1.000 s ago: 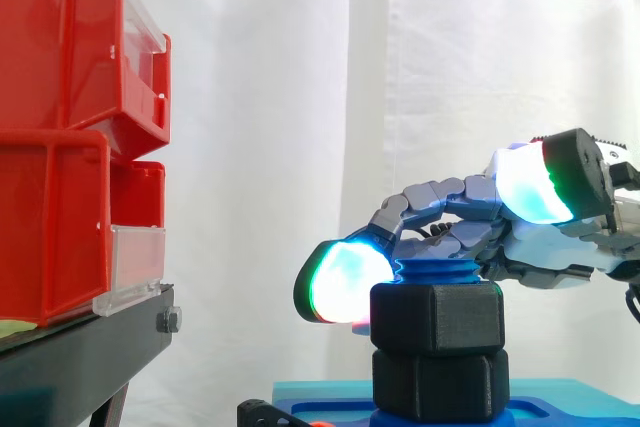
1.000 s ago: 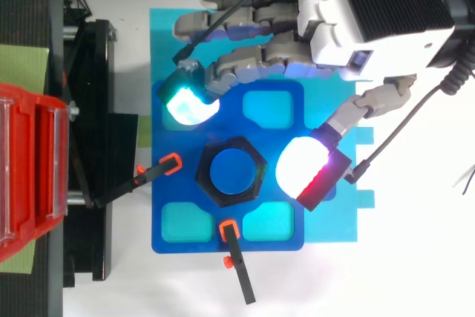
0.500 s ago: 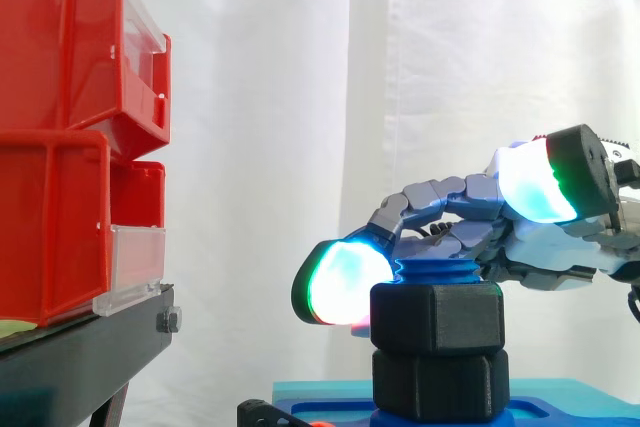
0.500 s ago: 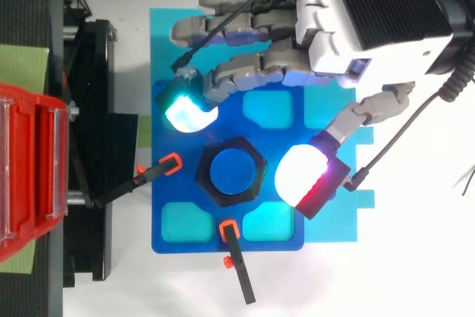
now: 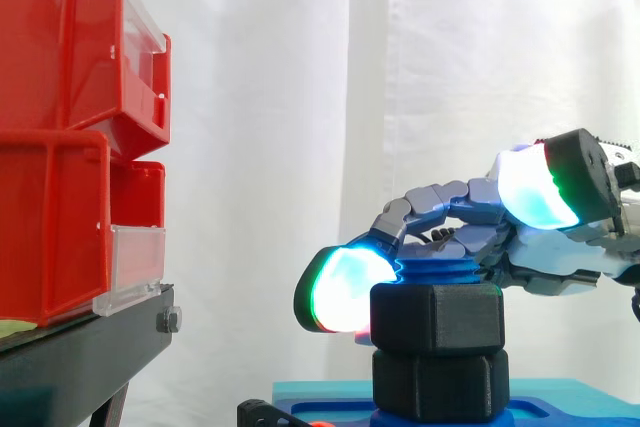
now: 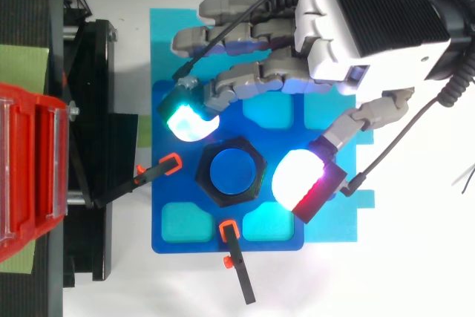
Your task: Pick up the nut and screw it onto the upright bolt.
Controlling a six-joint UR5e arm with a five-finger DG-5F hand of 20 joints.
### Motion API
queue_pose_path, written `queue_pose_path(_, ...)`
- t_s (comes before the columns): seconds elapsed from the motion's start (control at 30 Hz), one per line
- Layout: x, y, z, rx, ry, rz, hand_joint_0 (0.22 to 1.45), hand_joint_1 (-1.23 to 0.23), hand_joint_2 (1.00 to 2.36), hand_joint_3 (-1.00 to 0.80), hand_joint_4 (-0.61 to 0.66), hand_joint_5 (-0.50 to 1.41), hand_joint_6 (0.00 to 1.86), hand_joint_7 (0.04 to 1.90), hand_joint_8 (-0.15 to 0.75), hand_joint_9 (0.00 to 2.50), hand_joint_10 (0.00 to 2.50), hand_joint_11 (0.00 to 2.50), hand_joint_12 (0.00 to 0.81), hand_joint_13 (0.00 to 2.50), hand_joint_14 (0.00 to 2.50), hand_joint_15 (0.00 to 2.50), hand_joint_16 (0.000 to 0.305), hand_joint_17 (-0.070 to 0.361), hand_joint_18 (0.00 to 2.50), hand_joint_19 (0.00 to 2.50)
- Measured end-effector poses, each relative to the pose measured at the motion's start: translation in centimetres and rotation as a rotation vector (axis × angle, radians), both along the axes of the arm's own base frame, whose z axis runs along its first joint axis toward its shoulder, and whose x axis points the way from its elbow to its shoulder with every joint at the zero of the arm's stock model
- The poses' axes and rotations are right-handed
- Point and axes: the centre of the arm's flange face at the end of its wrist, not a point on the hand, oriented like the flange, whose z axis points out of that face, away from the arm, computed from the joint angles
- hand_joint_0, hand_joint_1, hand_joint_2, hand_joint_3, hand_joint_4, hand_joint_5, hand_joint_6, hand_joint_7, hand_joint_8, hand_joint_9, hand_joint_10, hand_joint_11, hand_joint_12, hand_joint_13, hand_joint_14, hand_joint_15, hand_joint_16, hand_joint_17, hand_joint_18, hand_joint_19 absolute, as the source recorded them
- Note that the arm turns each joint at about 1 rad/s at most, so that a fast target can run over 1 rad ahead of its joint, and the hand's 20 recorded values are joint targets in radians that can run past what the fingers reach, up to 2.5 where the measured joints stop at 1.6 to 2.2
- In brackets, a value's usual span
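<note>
Red bins (image 5: pixel 80 137) wall off the left; room above the nut (image 6: pixel 202 174) lies free

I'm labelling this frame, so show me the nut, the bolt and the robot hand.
nut (image 6: pixel 202 174), top view, black hexagonal rim.
bolt (image 6: pixel 231 171), top view, blue top face.
robot hand (image 6: pixel 371 31), top view, back of palm.

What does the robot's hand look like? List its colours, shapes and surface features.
The hand has a white shell carrying a black ribbed block. Its fingers are grey, jointed segments ending in thick rounded pads with black backs; one pad glows cyan-green, another white with a magenta-red edge.
</note>
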Motion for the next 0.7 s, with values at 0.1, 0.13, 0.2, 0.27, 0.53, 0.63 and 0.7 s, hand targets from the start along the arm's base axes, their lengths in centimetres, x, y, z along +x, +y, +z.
queue_pose_path(0.1, 0.03, 0.10, 0.02, 0.000, -0.002, 0.001, 0.51, -0.26, 1.00, -0.50, 0.20, -0.13, 0.50, 0.71, 0.259, 0.57, 0.00, 0.00, 0.314, 0.22, 0.00, 0.00, 0.041, 0.093, 0.09, 0.04)
queue_pose_path(0.13, 0.04, 0.11, 0.03, 0.000, -0.003, 0.001, 0.51, -0.26, 1.00, -0.50, 0.20, -0.13, 0.50, 0.71, 0.261, 0.57, 0.00, 0.00, 0.313, 0.22, 0.00, 0.00, 0.041, 0.093, 0.09, 0.04)
queue_pose_path(0.2, 0.05, 0.12, 0.03, 0.000, -0.003, 0.000, 0.51, -0.26, 1.00, -0.50, 0.21, -0.12, 0.50, 0.72, 0.261, 0.57, 0.00, 0.00, 0.313, 0.22, 0.00, 0.00, 0.041, 0.093, 0.09, 0.04)
queue_pose_path(0.27, 0.05, 0.12, 0.01, 0.000, -0.003, 0.000, 0.51, -0.27, 1.00, -0.50, 0.21, -0.12, 0.50, 0.74, 0.262, 0.58, 0.00, 0.00, 0.312, 0.22, 0.00, 0.00, 0.041, 0.092, 0.09, 0.04)
queue_pose_path(0.53, -0.02, 0.11, -0.11, 0.000, 0.005, -0.002, 0.51, -0.28, 1.00, -0.50, 0.25, -0.10, 0.50, 0.85, 0.269, 0.61, 0.00, 0.00, 0.312, 0.24, 0.00, 0.00, 0.041, 0.093, 0.12, 0.04)
queue_pose_path(0.63, -0.04, 0.10, -0.12, 0.001, 0.008, -0.003, 0.51, -0.29, 1.00, -0.50, 0.27, -0.08, 0.50, 0.91, 0.268, 0.61, 0.00, 0.00, 0.310, 0.24, 0.00, 0.00, 0.041, 0.093, 0.12, 0.04)
queue_pose_path(0.7, -0.05, 0.05, -0.12, 0.000, 0.008, -0.003, 0.51, -0.29, 1.00, -0.50, 0.28, -0.07, 0.50, 0.96, 0.270, 0.62, 0.00, 0.00, 0.307, 0.25, 0.00, 0.00, 0.041, 0.092, 0.13, 0.04)
